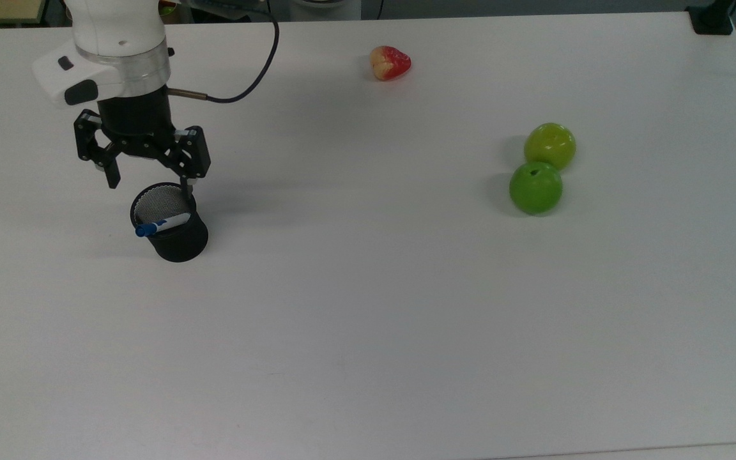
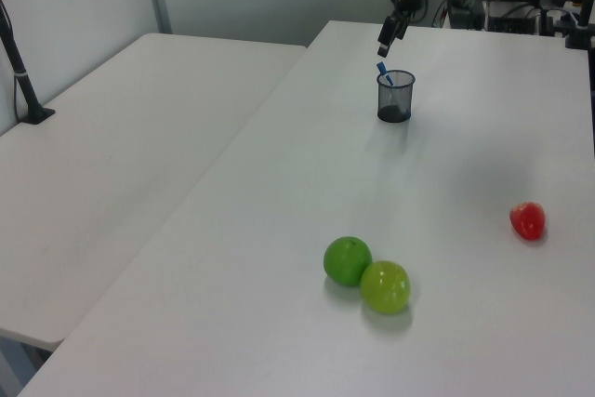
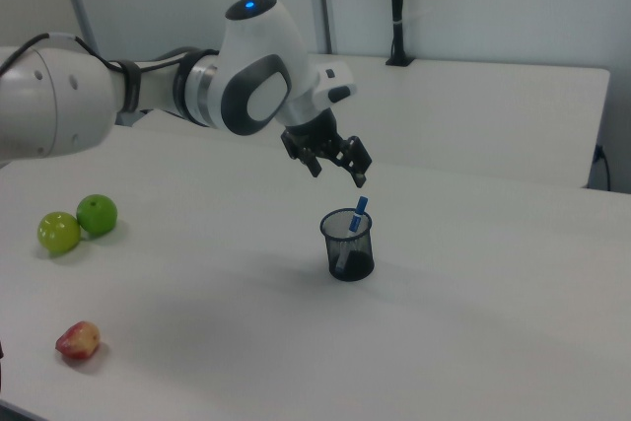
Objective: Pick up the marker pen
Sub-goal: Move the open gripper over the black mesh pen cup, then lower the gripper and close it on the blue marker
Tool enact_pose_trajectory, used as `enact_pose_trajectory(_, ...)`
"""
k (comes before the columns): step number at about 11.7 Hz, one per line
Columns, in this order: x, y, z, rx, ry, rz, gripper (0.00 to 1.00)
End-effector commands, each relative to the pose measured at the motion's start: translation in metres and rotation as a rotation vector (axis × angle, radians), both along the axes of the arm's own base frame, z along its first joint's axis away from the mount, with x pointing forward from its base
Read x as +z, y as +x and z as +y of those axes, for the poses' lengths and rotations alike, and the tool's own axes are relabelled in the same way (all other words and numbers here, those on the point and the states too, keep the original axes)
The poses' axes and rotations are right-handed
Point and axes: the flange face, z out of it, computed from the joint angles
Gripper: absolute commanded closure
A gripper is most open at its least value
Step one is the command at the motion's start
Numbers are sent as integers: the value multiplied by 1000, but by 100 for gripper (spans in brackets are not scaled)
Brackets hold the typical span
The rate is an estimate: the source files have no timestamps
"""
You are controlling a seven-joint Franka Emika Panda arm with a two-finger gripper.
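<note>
Here the slim white-barrelled marker pen with its blue cap [image 1: 162,225] stands tilted inside a black mesh pen cup [image 1: 173,229] on the broad white table [image 1: 406,287], the capped end leaning out over the rim toward the top view's left while the barrel slants down into the cup. In the right view the marker pen [image 3: 357,216] pokes up above the cup [image 3: 348,245] with the blue cap uppermost. The black two-finger gripper [image 1: 149,185] of the white robot arm [image 3: 148,96] hangs above the table just beyond the cup, its fingers spread wide apart and holding nothing; in the top view one fingertip overlaps the cup's far rim and the other sits to the top view's left of it. In the left view the gripper [image 2: 384,44] hovers just above the pen's cap, and in the right view the gripper [image 3: 340,173] sits just above and to the right view's left of the cap, not touching it. Well apart from the cup, toward the top view's right, two round green apples [image 1: 542,168] rest touching each other, the paler one farther back. A small red and yellow fruit [image 1: 390,62] lies alone near the table's far edge.
</note>
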Motion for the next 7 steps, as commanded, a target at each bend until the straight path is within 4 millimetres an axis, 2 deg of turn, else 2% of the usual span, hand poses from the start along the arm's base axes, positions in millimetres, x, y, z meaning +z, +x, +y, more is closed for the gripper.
enact_pose_trajectory(1,-22,8,-25,-27,-2,-36,0)
enact_pose_trajectory(5,-52,19,-27,-80,20,-73,2)
enact_pose_trajectory(7,-52,20,-26,-82,21,-78,14)
